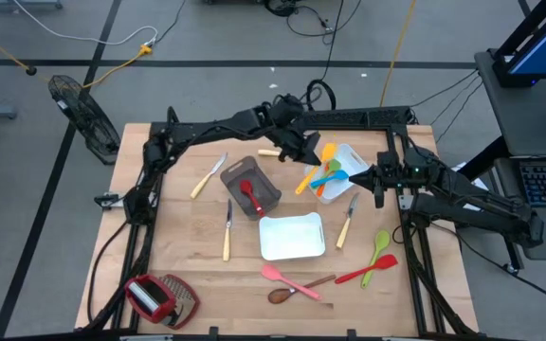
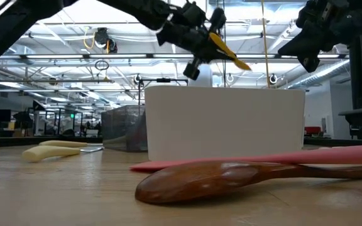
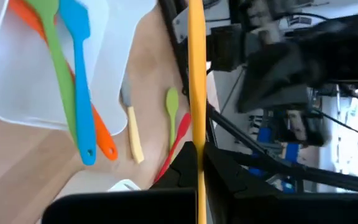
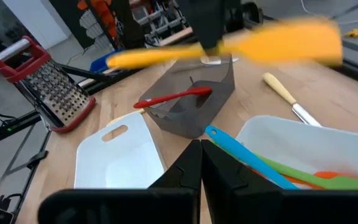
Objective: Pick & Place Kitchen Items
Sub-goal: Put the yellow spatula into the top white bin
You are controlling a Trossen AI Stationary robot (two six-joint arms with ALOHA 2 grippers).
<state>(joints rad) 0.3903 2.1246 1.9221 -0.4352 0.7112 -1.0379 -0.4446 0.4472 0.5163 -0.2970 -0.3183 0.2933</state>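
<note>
Yellow plastic spatula, light, stiff-handled and likely slick, hangs above the white tray clamped at its handle by the left claw, the place to hold, while the right claw waits closed beside it.

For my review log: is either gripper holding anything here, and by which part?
The left gripper holds the yellow spatula by the handle, close to the head, above the table. The right gripper is shut and empty.
</note>
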